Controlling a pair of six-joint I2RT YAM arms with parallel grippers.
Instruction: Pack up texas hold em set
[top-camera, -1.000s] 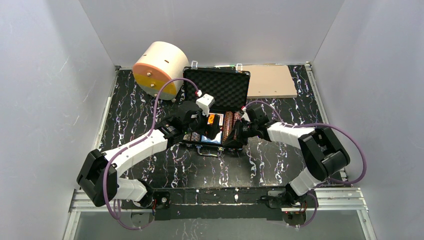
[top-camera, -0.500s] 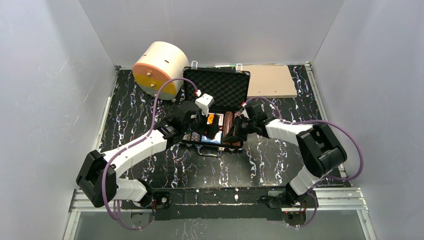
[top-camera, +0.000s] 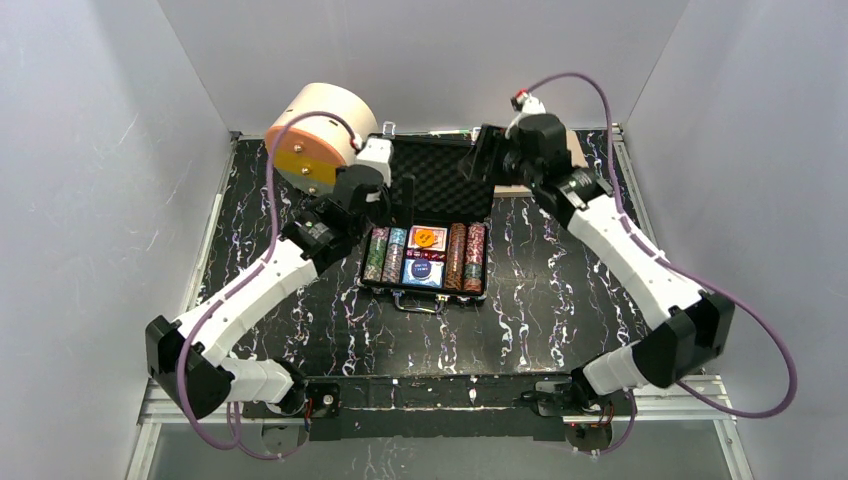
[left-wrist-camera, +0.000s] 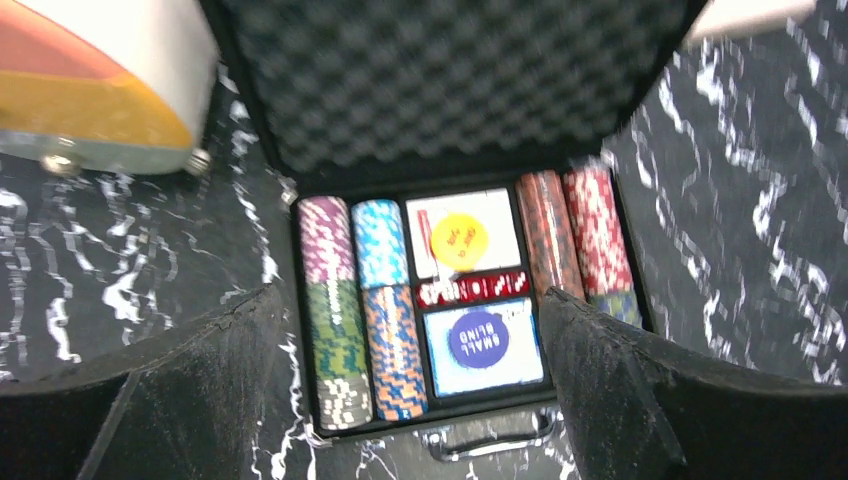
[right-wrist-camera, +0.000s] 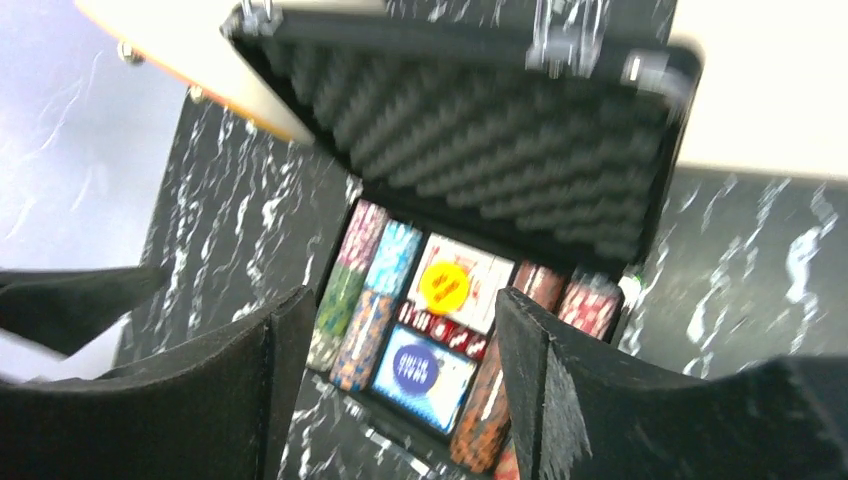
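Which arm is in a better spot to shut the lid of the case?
Probably right. The right pincer, open, is up at the top edge of the lid; the left pincer sits lower, at its side.

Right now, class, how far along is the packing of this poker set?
Done: chips, both card decks, dice and buttons sit in the case. In hand: nothing; the left gripper and right gripper hang open above it. Left: the foam-lined lid stands up, so it must be shut and latched.

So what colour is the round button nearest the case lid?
Yellow; the button shows best in the left wrist view.
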